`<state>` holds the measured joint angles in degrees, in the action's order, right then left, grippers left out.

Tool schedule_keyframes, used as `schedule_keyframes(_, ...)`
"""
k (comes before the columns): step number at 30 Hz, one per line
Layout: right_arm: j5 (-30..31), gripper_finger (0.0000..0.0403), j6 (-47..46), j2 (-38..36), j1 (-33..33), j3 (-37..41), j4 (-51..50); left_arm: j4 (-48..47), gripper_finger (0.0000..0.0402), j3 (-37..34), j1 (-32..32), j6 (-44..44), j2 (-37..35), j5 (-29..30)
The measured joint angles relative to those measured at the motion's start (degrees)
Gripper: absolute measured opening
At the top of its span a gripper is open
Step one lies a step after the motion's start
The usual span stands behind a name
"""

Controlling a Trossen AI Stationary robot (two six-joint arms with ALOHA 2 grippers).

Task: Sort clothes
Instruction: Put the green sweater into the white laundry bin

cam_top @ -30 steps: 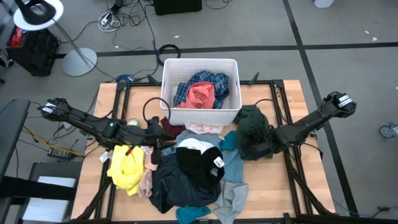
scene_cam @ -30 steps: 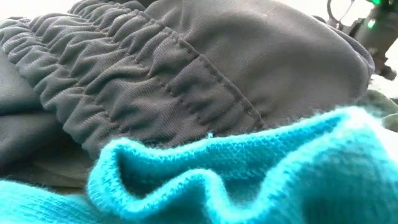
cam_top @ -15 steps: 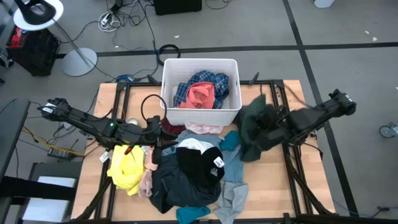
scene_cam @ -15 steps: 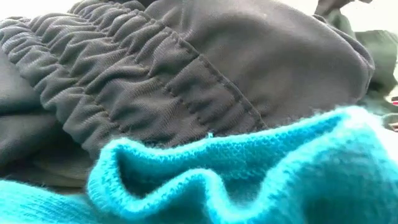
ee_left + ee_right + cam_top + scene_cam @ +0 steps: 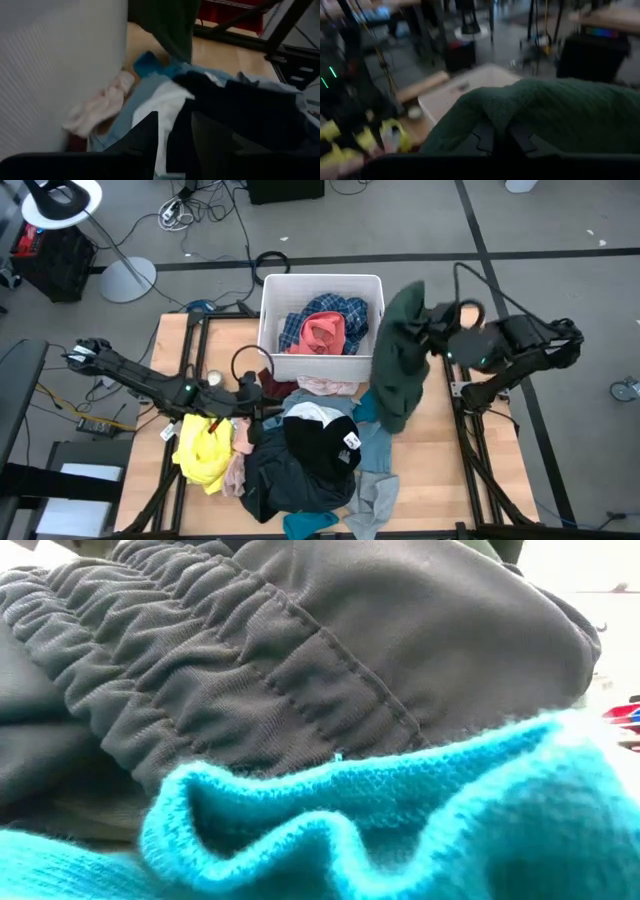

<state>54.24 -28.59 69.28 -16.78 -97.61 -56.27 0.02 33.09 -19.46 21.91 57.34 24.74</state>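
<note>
The clothes lie in a heap on the table's near middle: a yellow piece (image 5: 203,450), a black one (image 5: 322,442), dark grey trousers (image 5: 300,650) and a teal knit (image 5: 380,830). Blue plaid and salmon pink pieces (image 5: 322,328) lie in the white bin (image 5: 270,300). My right gripper (image 5: 428,330) is up beside the bin's right wall, shut on a dark green garment (image 5: 398,365). At the heap's far left edge, close to the bin's near wall, my left gripper (image 5: 175,137) stands open, its fingers over white and black cloth (image 5: 165,102). My right gripper pinches a bunched fold of the dark green garment (image 5: 502,117) between its two fingers, near the garment's top end. The fingers point roughly level toward the table's left. The garment hangs slack below them; whether its lower end (image 5: 396,422) touches the table I cannot tell.
A pale pink piece (image 5: 100,107) lies against the bin's near wall (image 5: 60,65). Bare wood shows on the table's right half (image 5: 450,450). Beyond the far edge are cables and a lamp stand (image 5: 125,275) on the floor.
My right gripper has risen high from the table's right side and gone toward the bin, turning at the wrist. The dark green garment, a heap on the table before, is now lifted and hangs stretched out below it. My left gripper has dipped slightly toward the heap.
</note>
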Motion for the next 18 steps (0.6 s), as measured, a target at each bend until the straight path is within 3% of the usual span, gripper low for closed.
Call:
schedule_keyframes(6,-6.2,0.0012,17.3,0.0,6.1,-0.6,19.7,13.0,0.0124,-9.6,0.0,0.2,0.0,-5.5)
schedule_keyframes(11,-13.9,0.0012,25.5,1.1,12.2,-0.8,32.3,17.2,0.0124,-12.6,0.0,-2.3,0.0,-7.8)
schedule_keyframes(18,-32.3,0.0012,32.1,6.1,22.6,-1.1,50.1,16.9,0.0124,-12.7,0.0,-6.8,0.0,-7.9)
